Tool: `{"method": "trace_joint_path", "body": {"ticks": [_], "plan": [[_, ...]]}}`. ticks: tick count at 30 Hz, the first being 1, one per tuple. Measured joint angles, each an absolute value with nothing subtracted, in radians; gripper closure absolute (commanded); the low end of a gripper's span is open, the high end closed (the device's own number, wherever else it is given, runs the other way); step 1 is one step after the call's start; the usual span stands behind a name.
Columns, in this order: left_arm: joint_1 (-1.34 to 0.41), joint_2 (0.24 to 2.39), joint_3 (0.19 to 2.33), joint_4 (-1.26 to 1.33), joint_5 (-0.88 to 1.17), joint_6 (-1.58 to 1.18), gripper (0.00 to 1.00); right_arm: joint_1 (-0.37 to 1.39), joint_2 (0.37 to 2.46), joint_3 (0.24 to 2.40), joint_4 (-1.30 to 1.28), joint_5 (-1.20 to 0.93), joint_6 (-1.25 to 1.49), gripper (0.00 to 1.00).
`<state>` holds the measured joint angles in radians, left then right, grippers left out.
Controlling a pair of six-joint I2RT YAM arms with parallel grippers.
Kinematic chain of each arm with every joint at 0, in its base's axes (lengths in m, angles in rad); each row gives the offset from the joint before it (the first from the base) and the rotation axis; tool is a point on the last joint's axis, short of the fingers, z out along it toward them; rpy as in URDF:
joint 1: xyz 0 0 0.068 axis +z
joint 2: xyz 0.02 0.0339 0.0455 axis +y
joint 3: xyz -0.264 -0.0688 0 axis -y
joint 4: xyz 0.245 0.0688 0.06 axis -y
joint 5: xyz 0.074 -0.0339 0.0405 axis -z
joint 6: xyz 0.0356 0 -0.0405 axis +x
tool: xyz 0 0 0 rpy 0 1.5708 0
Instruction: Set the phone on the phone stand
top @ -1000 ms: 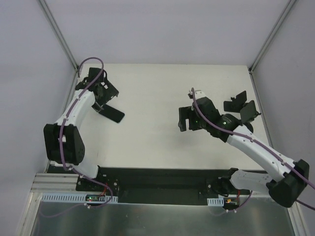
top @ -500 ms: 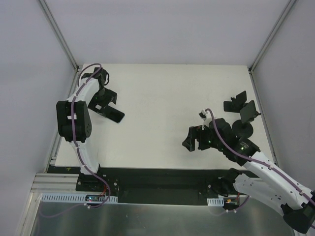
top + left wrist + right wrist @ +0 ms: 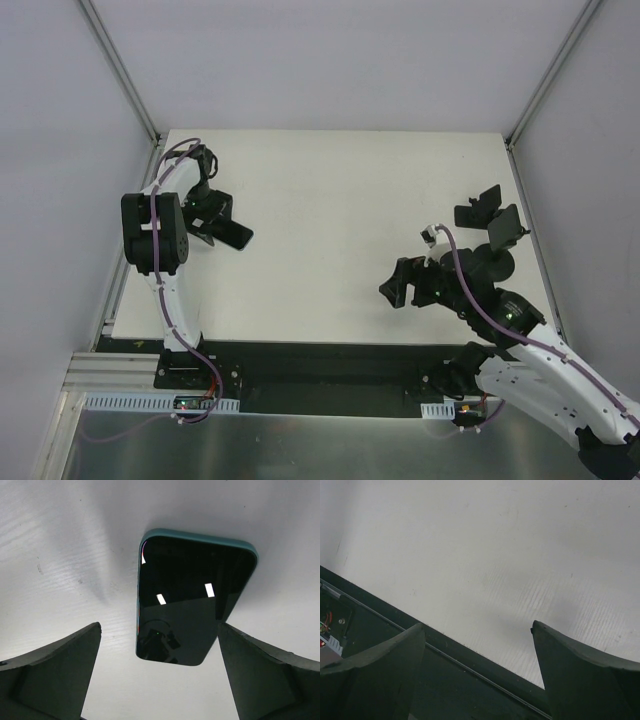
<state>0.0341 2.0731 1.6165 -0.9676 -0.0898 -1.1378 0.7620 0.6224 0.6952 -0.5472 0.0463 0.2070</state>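
The phone (image 3: 236,236) lies flat on the white table at the left, a black slab with a teal case edge. In the left wrist view the phone (image 3: 190,600) fills the middle, its near end lying between my fingertips. My left gripper (image 3: 207,215) (image 3: 159,626) is open just over that end, and I cannot tell whether it touches. The phone stand (image 3: 503,226) stands at the far right, with a round base and a raised black holder plate. My right gripper (image 3: 402,290) (image 3: 476,626) is open and empty, left of the stand near the table's front edge.
The table's dark front rail (image 3: 470,680) runs under the right gripper. Grey walls and metal frame posts (image 3: 120,70) close in the table on the left, back and right. The right arm's links lie close in front of the stand's base.
The right arm has pulled back toward the near edge, away from the stand. The left arm has folded in and its gripper has closed in on the phone's near end.
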Motion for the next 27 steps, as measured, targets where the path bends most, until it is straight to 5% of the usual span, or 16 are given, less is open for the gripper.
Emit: {"method": "trace_joint_path", "body": {"ticks": [27], "plan": [[0.034,2.109,1.631,-0.947,-0.088,-1.18,0.04,0.763,0.625,0.695,-0.582,0.06,0.207,0.11]]}}
